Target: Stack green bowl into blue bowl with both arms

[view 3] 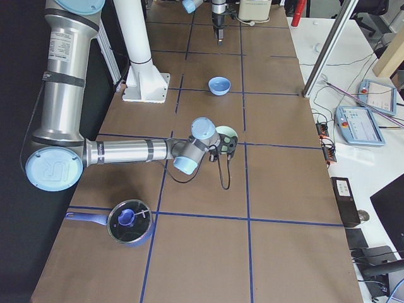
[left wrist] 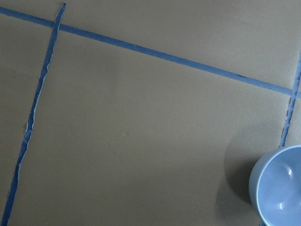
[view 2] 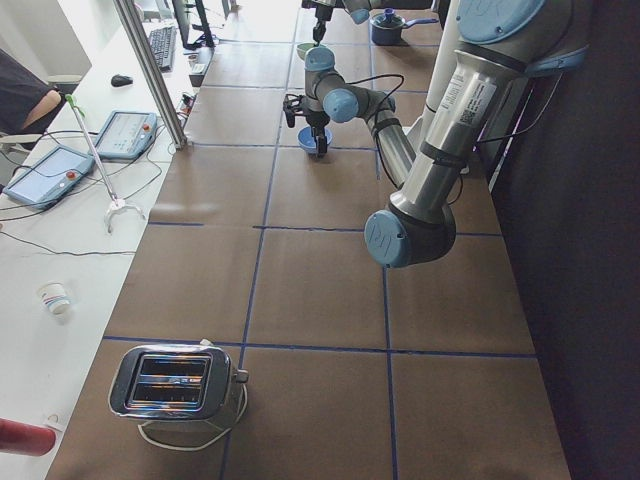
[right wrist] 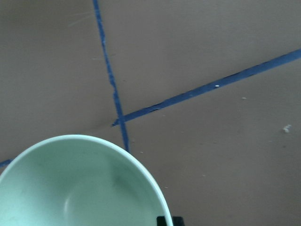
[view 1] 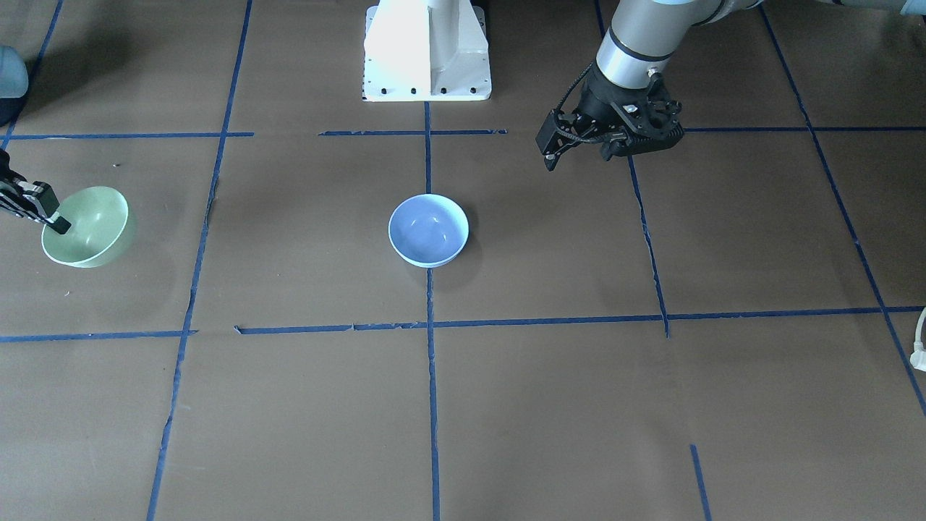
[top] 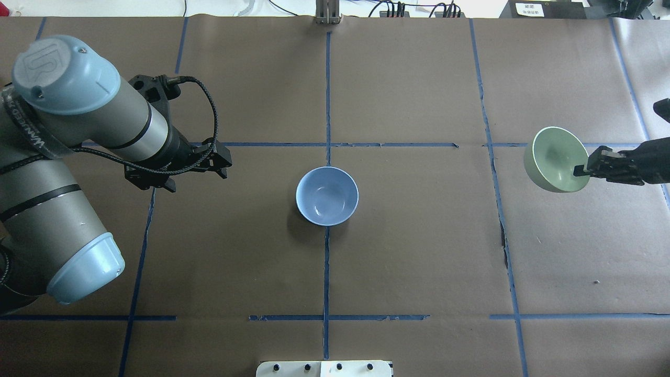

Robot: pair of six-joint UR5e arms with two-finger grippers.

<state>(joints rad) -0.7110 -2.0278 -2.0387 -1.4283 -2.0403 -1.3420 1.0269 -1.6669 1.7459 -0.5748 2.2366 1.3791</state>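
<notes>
Brown worktop (top: 419,251) taped into blue squares carries the empty blue bowl (top: 327,196), upright at its centre. Far to the right, the right gripper (top: 582,171) pinches the rim of the empty green bowl (top: 556,159), which is tilted. The left gripper (view 1: 582,148) hangs with its jaws apart, left of the blue bowl

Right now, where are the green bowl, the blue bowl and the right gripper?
green bowl (top: 552,154), overhead view, on its inner wall.
blue bowl (top: 327,197), overhead view, on its inner bottom.
right gripper (top: 582,171), overhead view, at its fingertips on the green bowl's rim.
</notes>
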